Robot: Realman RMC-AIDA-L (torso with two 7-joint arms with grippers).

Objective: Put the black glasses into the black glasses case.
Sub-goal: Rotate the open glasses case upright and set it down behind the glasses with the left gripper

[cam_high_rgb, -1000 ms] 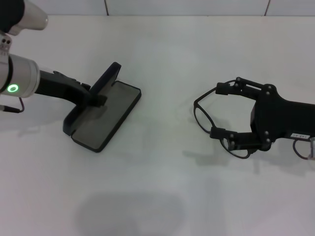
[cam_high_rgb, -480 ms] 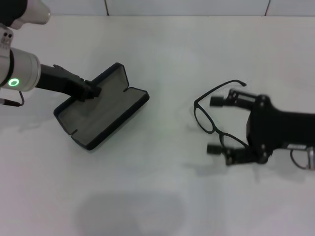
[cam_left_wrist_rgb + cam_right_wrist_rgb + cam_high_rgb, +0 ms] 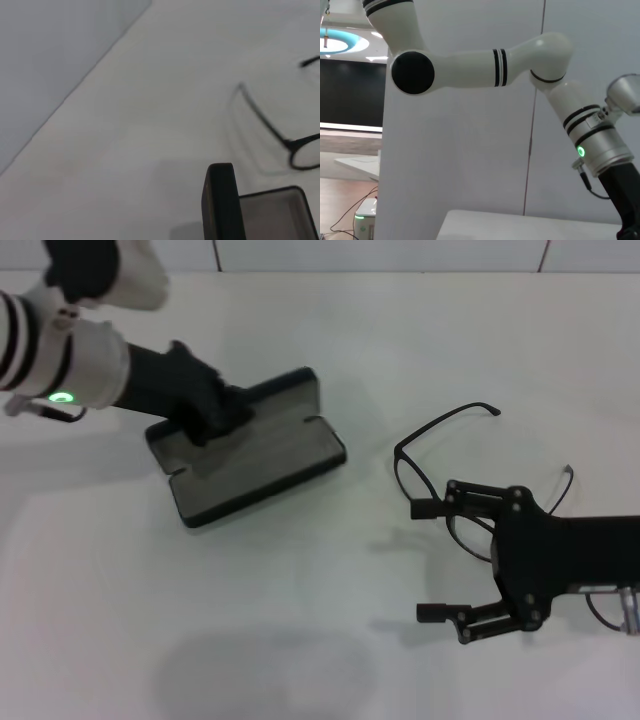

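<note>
Item: black glasses (image 3: 445, 465), unfolded, lying on the white tabletop (image 3: 330, 590) on the robot's right side, well apart from the case; not held by anything. Item: black glasses case (image 3: 250, 455), lying open on the tabletop on the left side, grey lining upward, lid spread back; nothing inside it. Item: left claw (image 3: 215, 415), reaching in from the left with its tip at the case's far-left edge, touching or clamped on the shell; whether its fingers are closed cannot be told. Item: right claw (image 3: 445, 560), arm entering low from the right edge, fingers spread wide and empty, the upper finger just beside the nearer lens, the lower finger clear of the frame. Step in hand, as judged: case opened and being moved right towards the glasses, glasses not yet picked up. Next move would call for the right claw to line up on the frame and close gently, since thin rims and temple arms slide or bend easily, then carry across to the lining.
</note>
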